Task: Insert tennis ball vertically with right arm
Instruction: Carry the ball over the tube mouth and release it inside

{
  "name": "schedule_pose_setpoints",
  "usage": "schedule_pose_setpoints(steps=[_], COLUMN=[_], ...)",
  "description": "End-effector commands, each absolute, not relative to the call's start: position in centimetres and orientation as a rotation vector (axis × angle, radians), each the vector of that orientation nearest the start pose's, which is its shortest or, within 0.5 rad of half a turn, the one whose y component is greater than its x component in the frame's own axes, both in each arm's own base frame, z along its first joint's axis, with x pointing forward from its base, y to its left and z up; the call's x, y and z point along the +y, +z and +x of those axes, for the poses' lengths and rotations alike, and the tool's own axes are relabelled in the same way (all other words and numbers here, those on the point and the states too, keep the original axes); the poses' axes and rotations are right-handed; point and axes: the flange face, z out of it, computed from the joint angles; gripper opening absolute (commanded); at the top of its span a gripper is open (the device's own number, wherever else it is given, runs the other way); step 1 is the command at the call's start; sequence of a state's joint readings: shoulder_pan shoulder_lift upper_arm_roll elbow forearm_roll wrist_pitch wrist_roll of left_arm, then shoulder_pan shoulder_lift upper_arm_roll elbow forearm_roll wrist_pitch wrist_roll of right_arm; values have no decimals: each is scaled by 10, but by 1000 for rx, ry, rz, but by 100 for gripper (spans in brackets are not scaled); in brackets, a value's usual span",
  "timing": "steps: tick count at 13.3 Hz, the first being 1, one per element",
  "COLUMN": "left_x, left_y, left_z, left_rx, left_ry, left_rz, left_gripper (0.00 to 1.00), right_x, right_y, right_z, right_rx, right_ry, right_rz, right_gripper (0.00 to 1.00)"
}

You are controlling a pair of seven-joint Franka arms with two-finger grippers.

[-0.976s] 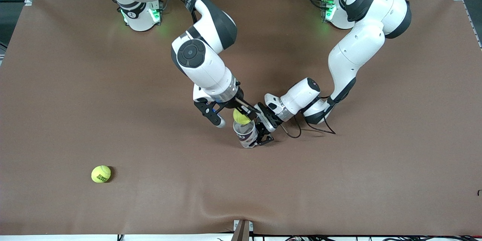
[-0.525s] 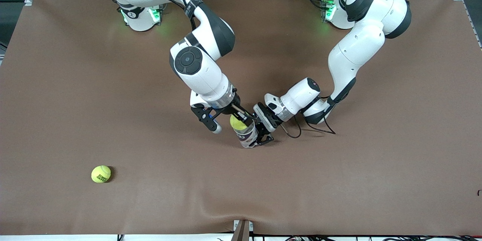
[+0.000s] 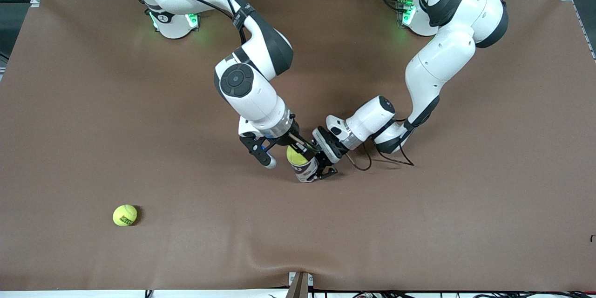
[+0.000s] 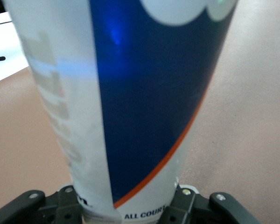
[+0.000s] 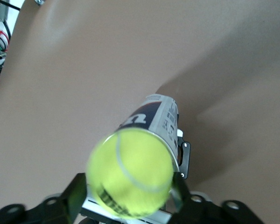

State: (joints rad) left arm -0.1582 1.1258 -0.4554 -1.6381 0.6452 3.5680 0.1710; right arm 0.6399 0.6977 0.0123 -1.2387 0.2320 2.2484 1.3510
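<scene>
Right gripper (image 3: 289, 152) is opening around a tennis ball (image 3: 296, 155) that sits partly in the mouth of the upright can (image 3: 305, 167). Left gripper (image 3: 322, 162) is clamped around the can's base, can standing on the table (image 3: 419, 205). Insertion looks close but unfinished (ball just being released). Second ball (image 3: 125, 215) lies well apart, nearer the camera.
</scene>
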Motion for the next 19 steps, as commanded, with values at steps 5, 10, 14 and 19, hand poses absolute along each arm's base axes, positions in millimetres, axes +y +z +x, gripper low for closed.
schedule_pose_setpoints(steps=[5,10,14,19], left_x=[-406,-406,-414,-434], left_y=[125,126,133,143], left_z=[558,558,555,548], left_rx=[1662,1662,1666,1660], left_ry=[-1568,-1570,-1596,-1634], left_rz=[-2786,-2785,-2798,-2828], left_gripper=[54,55,55,54], right_x=[426,319,217,71], right_y=[408,439,429,397], right_z=[643,680,708,737], right_rx=[1153,925,696,390], right_ry=[-2,-11,-72,-37], right_rz=[-2515,-2685,-2931,-3051], right_gripper=[100,100,100,100])
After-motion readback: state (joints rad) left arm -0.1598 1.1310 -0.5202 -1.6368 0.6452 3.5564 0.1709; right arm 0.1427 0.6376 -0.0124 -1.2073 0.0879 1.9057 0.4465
